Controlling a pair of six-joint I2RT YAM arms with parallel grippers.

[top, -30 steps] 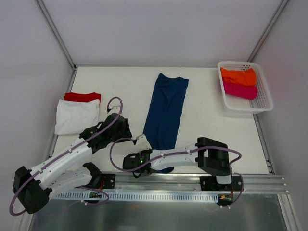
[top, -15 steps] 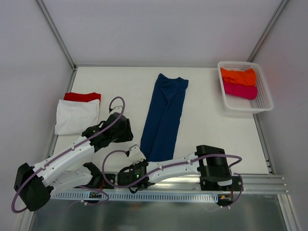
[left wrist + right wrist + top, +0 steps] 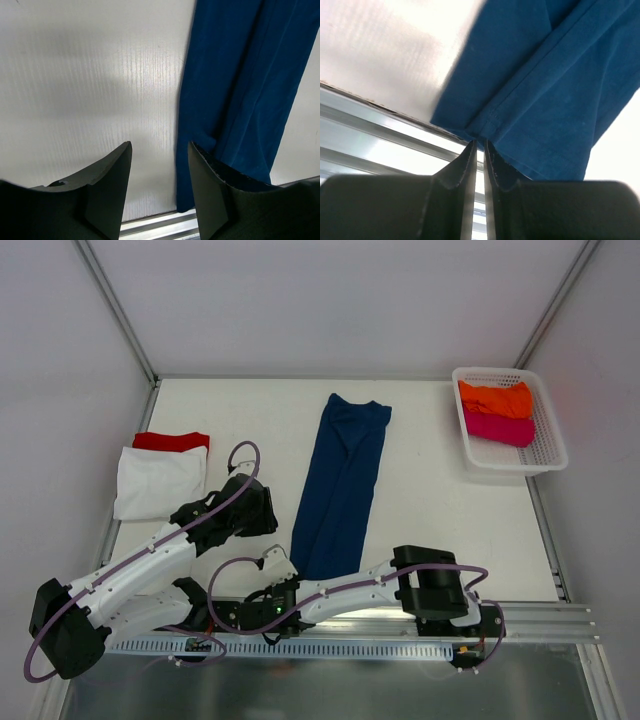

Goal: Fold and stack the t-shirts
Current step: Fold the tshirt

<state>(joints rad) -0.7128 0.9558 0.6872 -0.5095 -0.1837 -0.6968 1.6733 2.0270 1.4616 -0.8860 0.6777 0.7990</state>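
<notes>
Basket [image 3: 549,438], white mesh, sits at far right corner of bench [image 3: 430,505]; inside I see orange tee [image 3: 495,398] toward its far end and magenta tee [image 3: 498,427] right against it on the near side, both loosely bundled. Far left of bench: white tee [image 3: 158,480], folded flat, lying over red tee [image 3: 171,441], of which only the far strip shows. Navy tee [image 3: 342,480] lies mid-bench as one long narrow strip, folded lengthwise, running from far side down to near edge, slightly slanted; soft creases along its length. Left gripper [image 3: 160,146]: jaws approx. half apart, gripping nothing, over bare bench just beside navy tee's left edge. Right gripper [image 3: 480,144]: jaws only a thin slit apart, light showing thru the gap, tips right at navy tee's stitched hem at its near corner, above the metal rail [image 3: 375,127].
</notes>
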